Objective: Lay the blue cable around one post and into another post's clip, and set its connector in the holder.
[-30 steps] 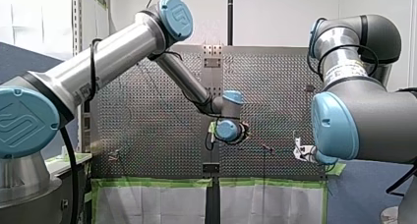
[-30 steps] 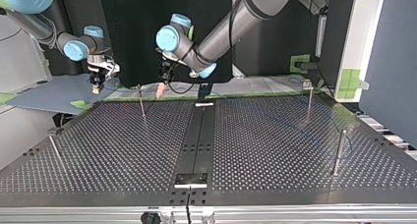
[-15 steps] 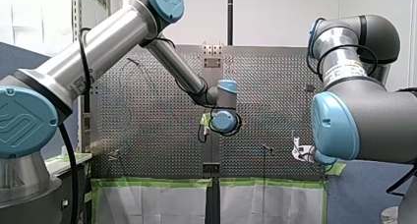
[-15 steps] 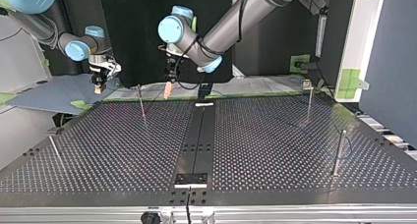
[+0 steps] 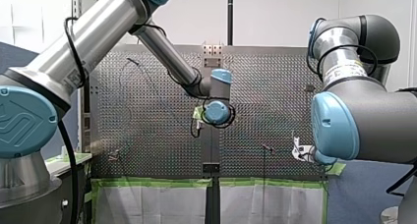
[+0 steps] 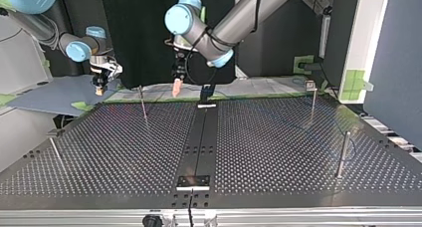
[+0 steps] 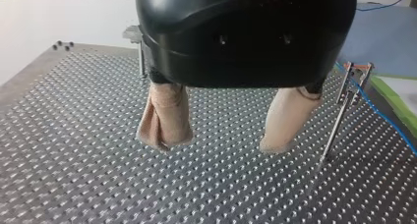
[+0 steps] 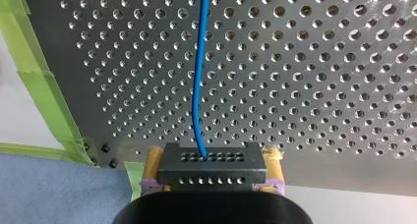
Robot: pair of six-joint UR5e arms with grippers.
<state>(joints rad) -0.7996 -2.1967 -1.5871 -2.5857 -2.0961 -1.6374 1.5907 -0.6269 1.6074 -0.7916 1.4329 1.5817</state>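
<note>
My right gripper (image 8: 211, 157) is shut on the black connector (image 8: 212, 167), with yellow pads on both of its sides. The blue cable (image 8: 199, 86) runs from the connector straight ahead over the perforated table. In the top view this gripper (image 6: 99, 89) hangs at the left, off the table's far edge. My left gripper (image 7: 216, 143) is open above the table, its beige pads (image 7: 164, 121) apart with nothing between them. In the top view it (image 6: 176, 89) hangs near the far edge, left of the middle. Beside it stands a thin post with a clip (image 7: 344, 103), and the blue cable (image 7: 383, 116) passes at that clip.
More thin posts (image 6: 143, 102) (image 6: 312, 97) (image 6: 343, 155) (image 6: 54, 150) stand on the table. A dark centre strip (image 6: 199, 142) runs across it, with a black block (image 6: 206, 92) at its far end. Green tape (image 8: 46, 101) lines the table's edge.
My left arm has lifted and swung its gripper towards the top view's right, along the far edge. My right arm and the connector have stayed still.
</note>
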